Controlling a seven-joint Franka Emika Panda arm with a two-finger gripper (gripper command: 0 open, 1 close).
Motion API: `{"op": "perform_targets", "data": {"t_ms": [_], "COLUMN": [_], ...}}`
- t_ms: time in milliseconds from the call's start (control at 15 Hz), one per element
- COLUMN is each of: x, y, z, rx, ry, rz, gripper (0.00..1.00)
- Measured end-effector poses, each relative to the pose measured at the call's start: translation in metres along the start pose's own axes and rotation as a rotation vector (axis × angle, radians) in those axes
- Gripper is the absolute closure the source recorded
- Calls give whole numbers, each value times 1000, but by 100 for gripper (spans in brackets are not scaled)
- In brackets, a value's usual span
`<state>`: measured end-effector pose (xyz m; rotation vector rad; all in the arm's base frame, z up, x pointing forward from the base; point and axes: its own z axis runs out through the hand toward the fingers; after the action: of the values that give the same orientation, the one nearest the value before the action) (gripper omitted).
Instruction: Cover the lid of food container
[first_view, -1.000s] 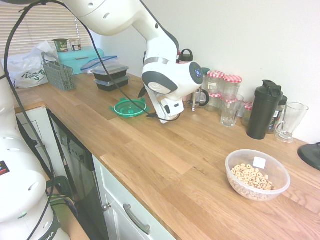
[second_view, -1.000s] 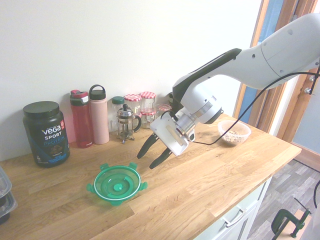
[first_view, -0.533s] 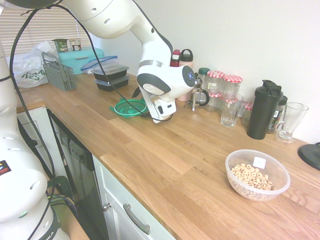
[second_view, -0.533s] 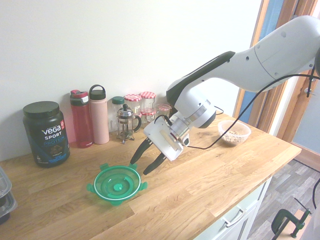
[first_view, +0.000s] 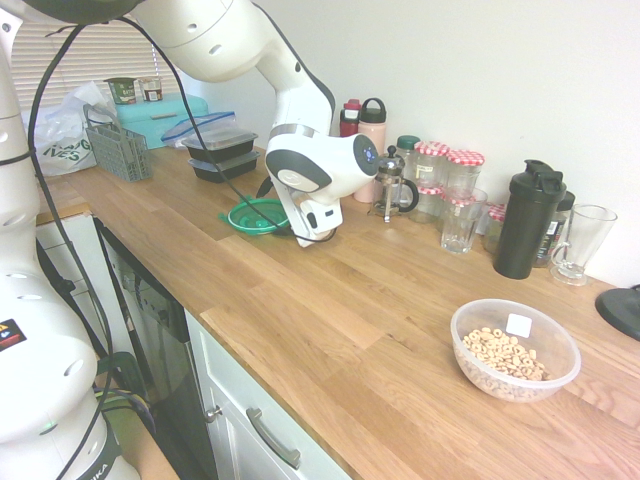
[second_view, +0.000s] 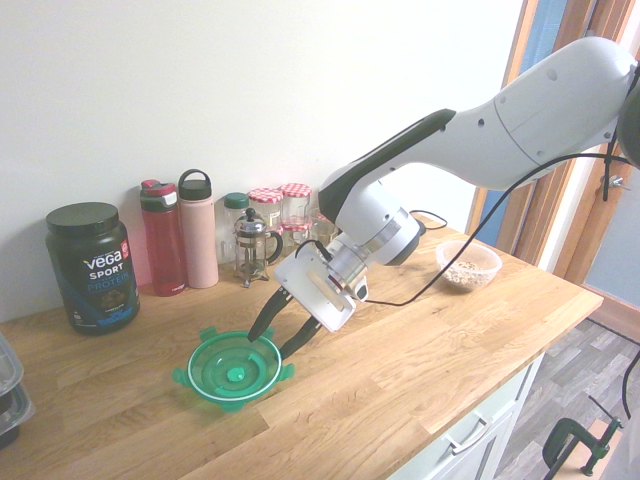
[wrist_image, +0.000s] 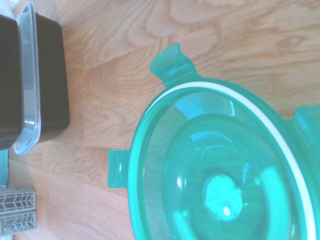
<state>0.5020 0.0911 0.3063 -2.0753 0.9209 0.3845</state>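
Note:
The green translucent lid (second_view: 232, 370) lies on the wooden counter with its tabs spread out; the first exterior view shows the lid (first_view: 252, 215) partly behind the arm's wrist. My gripper (second_view: 272, 342) is open and tilted down at the lid's right rim, one finger over the lid and the other just outside the rim. It holds nothing. The wrist view is filled by the lid (wrist_image: 220, 165) with its white ring. The food container (first_view: 514, 350), a clear bowl of cereal rings, sits far along the counter, also seen as the food container (second_view: 467, 264) behind the arm.
Stacked black containers (first_view: 222, 150) stand beyond the lid. Along the wall are a protein tub (second_view: 90, 265), two bottles (second_view: 182, 240), a French press (second_view: 252, 245), jars (first_view: 448, 170), a black shaker (first_view: 527, 218) and a glass mug (first_view: 580, 243). A grey cutlery basket (first_view: 118, 150) stands farther off.
The arm has swung toward the lid and lowered; the open gripper went from hovering beside the lid to reaching its right rim. The lid and bowl have not moved.

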Motion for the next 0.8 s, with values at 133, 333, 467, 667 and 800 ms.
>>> {"op": "perform_targets", "data": {"t_ms": [133, 333, 467, 667, 800], "x": [1, 1, 3, 4, 5], "y": [-1, -1, 1, 2, 2], "z": [1, 13, 20, 21, 20], "rx": [14, 7, -1, -3, -2], "ry": [0, -17, -26, -27, -26], "rz": [-10, -7, -2, -5, -8], "gripper": [100, 100, 100, 100, 100]}}
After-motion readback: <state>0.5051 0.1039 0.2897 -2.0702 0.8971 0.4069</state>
